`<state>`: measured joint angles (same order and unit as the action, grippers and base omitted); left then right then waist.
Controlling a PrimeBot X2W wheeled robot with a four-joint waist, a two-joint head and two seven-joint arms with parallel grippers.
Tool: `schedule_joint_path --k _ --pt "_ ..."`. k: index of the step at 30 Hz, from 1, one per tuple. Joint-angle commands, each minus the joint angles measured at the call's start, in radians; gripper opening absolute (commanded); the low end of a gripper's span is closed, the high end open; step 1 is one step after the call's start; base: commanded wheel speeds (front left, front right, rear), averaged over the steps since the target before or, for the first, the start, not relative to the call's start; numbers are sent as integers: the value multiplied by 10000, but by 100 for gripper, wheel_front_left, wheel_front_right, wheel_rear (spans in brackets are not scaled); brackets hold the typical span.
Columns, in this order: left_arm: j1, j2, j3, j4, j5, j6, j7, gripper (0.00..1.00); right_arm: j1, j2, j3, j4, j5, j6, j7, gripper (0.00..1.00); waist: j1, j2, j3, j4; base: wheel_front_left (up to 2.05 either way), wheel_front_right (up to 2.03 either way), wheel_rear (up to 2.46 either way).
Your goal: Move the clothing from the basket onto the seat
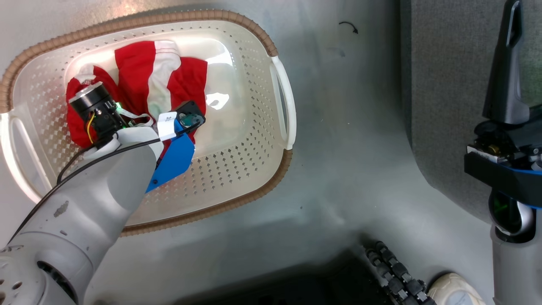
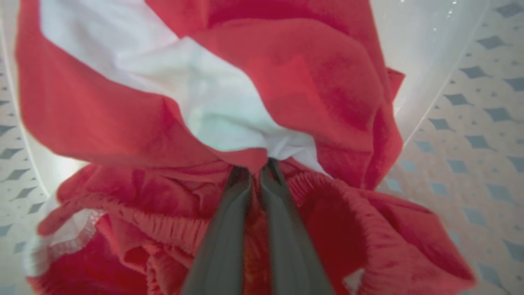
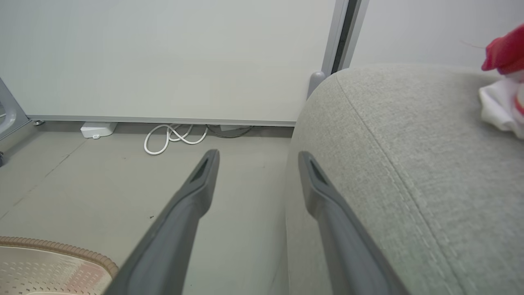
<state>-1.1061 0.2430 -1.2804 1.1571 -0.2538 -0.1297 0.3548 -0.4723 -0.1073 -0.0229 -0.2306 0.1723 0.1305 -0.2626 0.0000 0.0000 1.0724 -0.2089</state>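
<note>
Left gripper [image 2: 258,168]: we are pressing its two dark fingers nearly together on a fold of the red garment [image 1: 139,72], pinching the cloth where a white panel meets the red, just above a gathered elastic hem.
Right gripper [image 3: 258,157]: we are holding it spread wide and empty, hovering beside the rounded edge of the seat [image 3: 409,164] with the floor [image 1: 347,127] below it.
Red garment: it is lying crumpled on the bottom of the basket [image 1: 237,199], toward the side nearest our left arm.
Second garment [image 3: 503,82]: a red and white bundle is lying on top of the seat.
Basket: it is sitting on the floor, near the seat but apart from it.
Handling: we are judging the cloth to be light, limp and rather slick; it is likely to drape and trail under the gripper when lifted, not hold any shape.
Where to hold: we are favouring a bunched fold or the elastic hem, since a thicker wad is giving the fingers more to bite than a single layer.
Risk: we are expecting a hanging end could drag on the basket rim, or a thin pinch could slip loose.
</note>
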Motion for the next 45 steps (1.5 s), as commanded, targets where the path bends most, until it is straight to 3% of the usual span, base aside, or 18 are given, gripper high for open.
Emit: schedule_joint_path --k 1,16,32,45 --pt "-104 -51 -25 56 2 -5 -138 0 -31 7 -43 17 -19 5 -34 100 0 0 -89 35 0 0 0" --pt "332 -817 -25 -217 -749 -5 -1943 0 -47 -91 -48 432 37 5 -34 100 0 0 -1547 582 0 0 0" --pt "1031 -1359 9 -28 -2649 -5 -4451 0 608 -123 -143 1262 -61 5 -34 100 0 0 -4244 1245 0 0 0" --pt "1825 -1441 853 -38 -4364 -5 -6128 0 1505 -60 -274 1863 -152 5 -34 100 0 0 -6357 1728 0 0 0"
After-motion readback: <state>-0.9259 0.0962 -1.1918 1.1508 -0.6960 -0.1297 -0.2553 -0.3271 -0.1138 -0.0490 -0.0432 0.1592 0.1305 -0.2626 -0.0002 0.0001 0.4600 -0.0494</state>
